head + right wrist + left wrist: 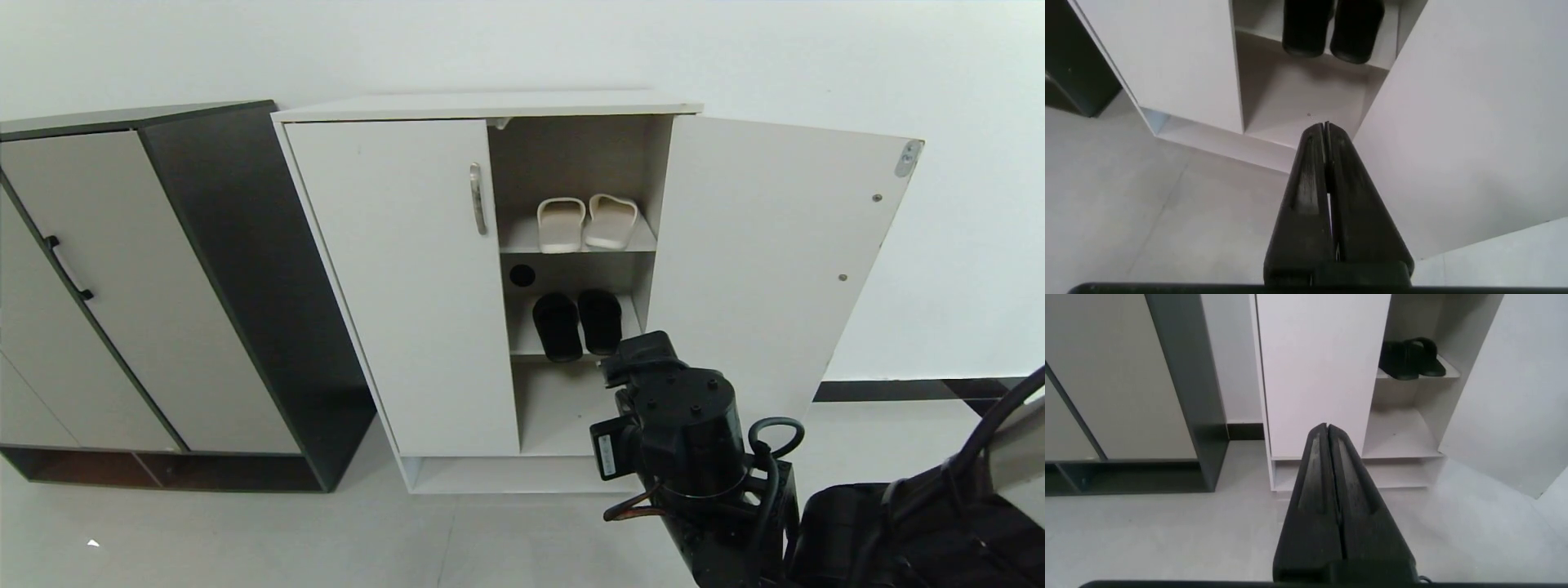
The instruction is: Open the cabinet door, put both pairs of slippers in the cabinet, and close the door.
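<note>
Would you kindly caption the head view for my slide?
Pair of white slide slippers on the upper shelf, pair of black slippers below, inside the white wooden cabinet, its right door open.

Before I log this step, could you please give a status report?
Left gripper, right gripper shut, empty. White slippers upper shelf, black slippers shelf below. Right door open, not yet closed.

slipper pair [586,222] on upper shelf [518,238] | second pair [578,324] at 6 o'clock, on shelf below [632,315] | open door [775,261] at 3 o'clock
</note>
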You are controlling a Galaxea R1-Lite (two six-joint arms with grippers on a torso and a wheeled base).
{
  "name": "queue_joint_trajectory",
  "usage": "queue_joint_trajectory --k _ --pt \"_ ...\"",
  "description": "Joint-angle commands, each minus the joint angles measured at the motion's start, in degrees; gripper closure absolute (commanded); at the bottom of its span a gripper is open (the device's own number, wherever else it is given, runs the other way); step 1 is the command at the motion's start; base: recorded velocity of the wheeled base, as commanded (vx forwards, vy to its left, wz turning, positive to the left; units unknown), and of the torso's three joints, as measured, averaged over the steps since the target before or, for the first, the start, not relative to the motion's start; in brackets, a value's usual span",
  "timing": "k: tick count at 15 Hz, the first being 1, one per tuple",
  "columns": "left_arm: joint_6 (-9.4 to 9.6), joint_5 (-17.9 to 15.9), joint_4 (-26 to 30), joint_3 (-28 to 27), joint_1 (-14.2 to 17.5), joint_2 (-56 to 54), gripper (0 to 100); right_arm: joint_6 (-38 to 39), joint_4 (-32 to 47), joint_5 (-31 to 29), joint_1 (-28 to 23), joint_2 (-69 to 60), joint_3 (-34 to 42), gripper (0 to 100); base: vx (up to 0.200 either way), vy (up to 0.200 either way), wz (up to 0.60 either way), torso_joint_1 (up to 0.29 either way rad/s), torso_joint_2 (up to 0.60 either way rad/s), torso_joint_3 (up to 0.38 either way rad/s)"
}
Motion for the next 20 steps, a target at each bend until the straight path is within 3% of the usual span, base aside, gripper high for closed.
queue_joint_trajectory --k 1,6,20 --pt "-0.04 0.0 0.0 0.0 0.0 0.1 100 0.0 -0.1 0.0 0.0 0.3 0.0 100 0.0 0.0 0.0 0.0 0.0 0.0" --pt "-0.04 0.0 0.0 0.0 0.0 0.1 100 0.0 -0.1 -0.1 0.0 0.3 0.1 100 0.0 0.0 0.0 0.008 -0.14 -0.209" --pt "0.04 0.0 0.0 0.0 0.0 0.1 100 0.1 -0.1 -0.1 -0.2 1.3 0.8 100 0.0 0.0 0.0 0.119 -0.49 -0.34"
